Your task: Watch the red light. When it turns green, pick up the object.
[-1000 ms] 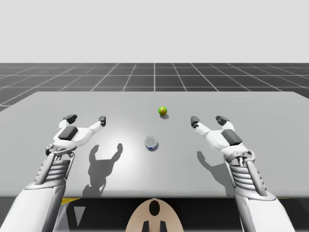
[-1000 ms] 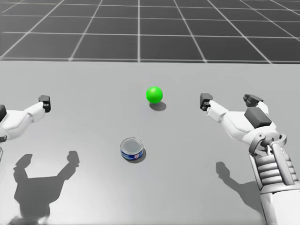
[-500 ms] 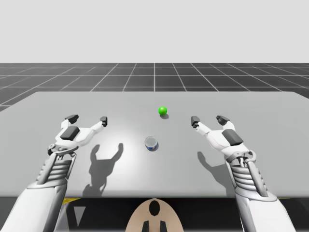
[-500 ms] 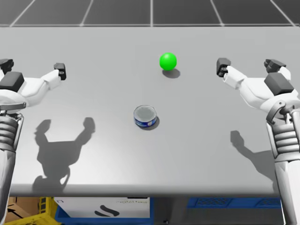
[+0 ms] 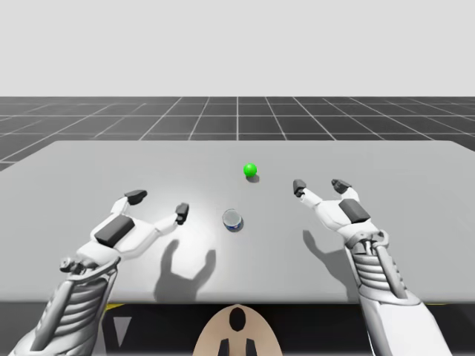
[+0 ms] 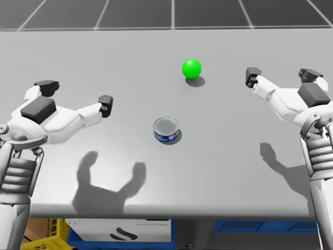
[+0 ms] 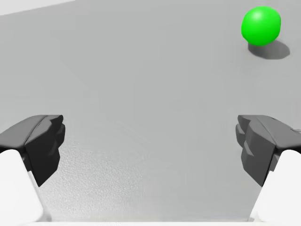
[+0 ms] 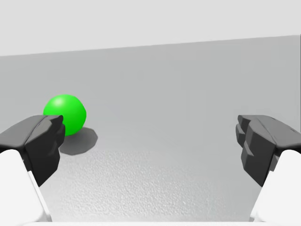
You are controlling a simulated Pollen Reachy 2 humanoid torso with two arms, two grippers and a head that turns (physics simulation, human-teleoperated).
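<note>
The light is green. The can stands just right of my left claw, which is nearer than my right claw. Both claws are wide open and hold nothing.

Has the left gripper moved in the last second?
Yes. In the high view the left gripper has swung in toward the blue can, which stayed put; the gap between them is narrower.

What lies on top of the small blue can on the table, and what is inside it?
Nothing lies on the blue can; its flat grey top is bare. That top covers the inside, so the contents cannot be seen.
</note>
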